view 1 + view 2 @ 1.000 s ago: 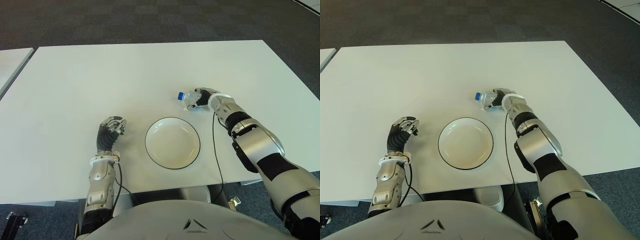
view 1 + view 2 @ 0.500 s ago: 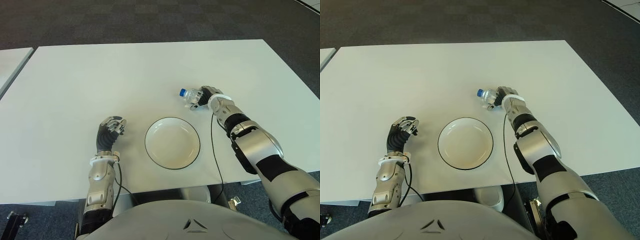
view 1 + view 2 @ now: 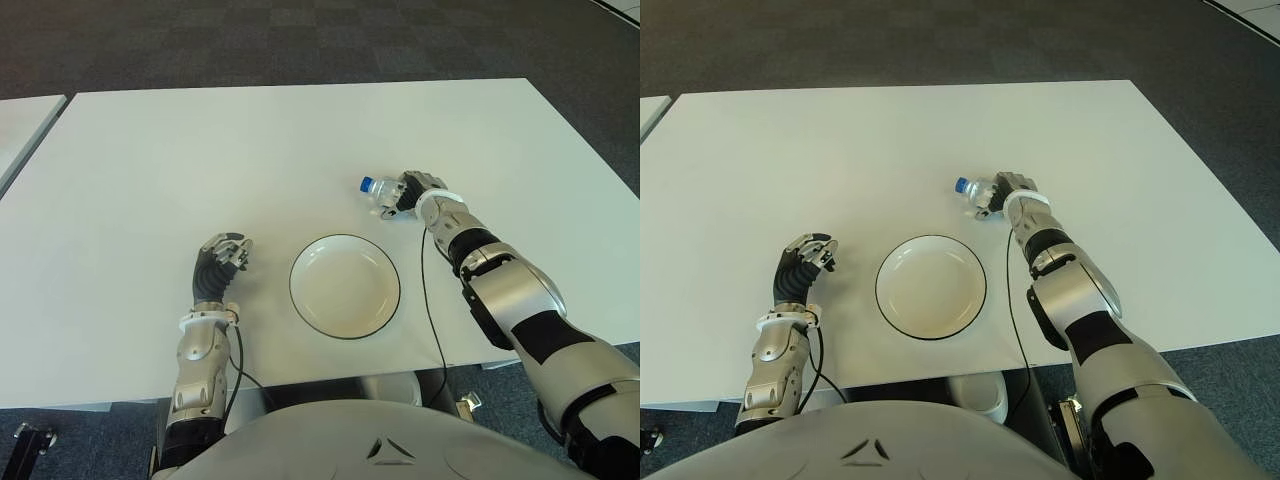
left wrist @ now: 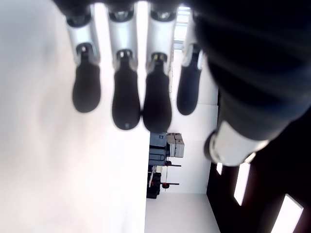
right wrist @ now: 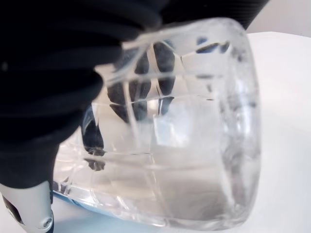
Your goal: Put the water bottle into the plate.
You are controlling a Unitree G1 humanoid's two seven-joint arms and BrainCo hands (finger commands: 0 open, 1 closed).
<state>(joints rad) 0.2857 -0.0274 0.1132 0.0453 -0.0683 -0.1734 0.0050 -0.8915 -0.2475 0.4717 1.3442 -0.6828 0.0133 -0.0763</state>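
A small clear water bottle (image 3: 383, 195) with a blue cap lies on its side, cap toward the left, just beyond the plate's far right rim. My right hand (image 3: 412, 193) is shut around its body; the right wrist view shows the clear bottle (image 5: 184, 131) filling the palm with dark fingers (image 5: 141, 92) wrapped behind it. The round white plate (image 3: 302, 302) with a dark rim sits on the white table (image 3: 200, 150) near the front edge, with nothing in it. My left hand (image 3: 222, 258) shows left of the plate, fingers (image 4: 126, 97) curled, holding nothing.
A second white table (image 3: 20, 120) stands off to the left across a narrow gap. Dark carpet (image 3: 300, 40) lies beyond the far edge. A black cable (image 3: 430, 300) runs along my right forearm.
My right hand has closed around the bottle, nudging it a little farther back and right, away from the plate's rim, mostly in the first half second. The left hand has not moved.
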